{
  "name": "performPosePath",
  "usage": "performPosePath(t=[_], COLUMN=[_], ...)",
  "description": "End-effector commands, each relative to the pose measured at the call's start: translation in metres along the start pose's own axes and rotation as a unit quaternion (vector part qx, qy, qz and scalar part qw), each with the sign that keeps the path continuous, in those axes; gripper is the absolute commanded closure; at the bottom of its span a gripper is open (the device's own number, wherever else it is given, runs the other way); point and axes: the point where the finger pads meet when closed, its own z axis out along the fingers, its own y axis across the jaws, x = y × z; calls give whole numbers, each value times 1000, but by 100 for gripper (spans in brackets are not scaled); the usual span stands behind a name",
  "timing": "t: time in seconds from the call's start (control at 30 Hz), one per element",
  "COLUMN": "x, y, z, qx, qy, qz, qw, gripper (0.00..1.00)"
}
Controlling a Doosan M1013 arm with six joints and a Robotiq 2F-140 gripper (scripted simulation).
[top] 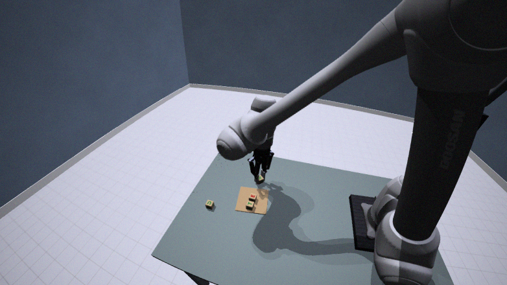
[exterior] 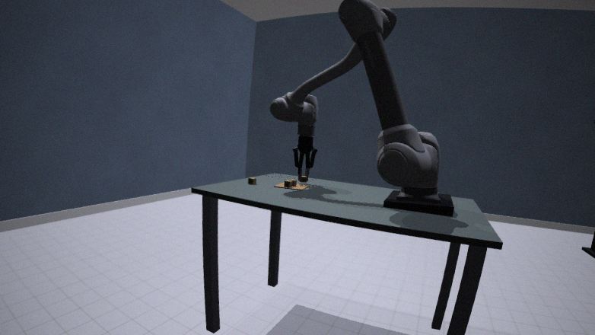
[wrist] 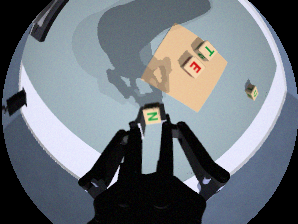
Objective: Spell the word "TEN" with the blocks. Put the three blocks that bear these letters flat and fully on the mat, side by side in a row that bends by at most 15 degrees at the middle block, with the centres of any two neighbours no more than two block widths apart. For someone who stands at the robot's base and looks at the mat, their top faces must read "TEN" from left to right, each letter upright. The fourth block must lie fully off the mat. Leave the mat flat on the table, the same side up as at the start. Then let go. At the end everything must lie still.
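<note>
The claw (wrist: 152,124) pinches the N block (wrist: 152,115) and holds it just above the table (top: 220,241). Below and beside it lies the tan mat (top: 244,196), carrying the E block (top: 252,196) and T block (top: 249,205) together; the fourth block (top: 209,203) sits well apart beyond.

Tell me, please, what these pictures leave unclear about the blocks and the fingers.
- Fourth block: its letter is too small to read in the top and wrist views.
- N block: the fingers cover its sides in the wrist view, so contact is hidden.
- T block and E block: in the exterior view, too small to read.
</note>
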Motion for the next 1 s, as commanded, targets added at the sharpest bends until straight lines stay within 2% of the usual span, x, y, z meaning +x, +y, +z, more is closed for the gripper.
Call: performPosePath(t=[0.0, 0.03, 0.23, 0.37, 0.97], x=[0, 0, 0, 0, 0], y=[1, 1, 1, 1, 1], z=[-18, -18, -62, -82, -86], qx=[-1, -1, -1, -1, -1], qy=[0, 0, 0, 0, 0], qz=[-1, -1, -1, -1, -1], qw=[1000, 1000, 1000, 1000, 1000], gripper=[84, 84, 84, 84, 84])
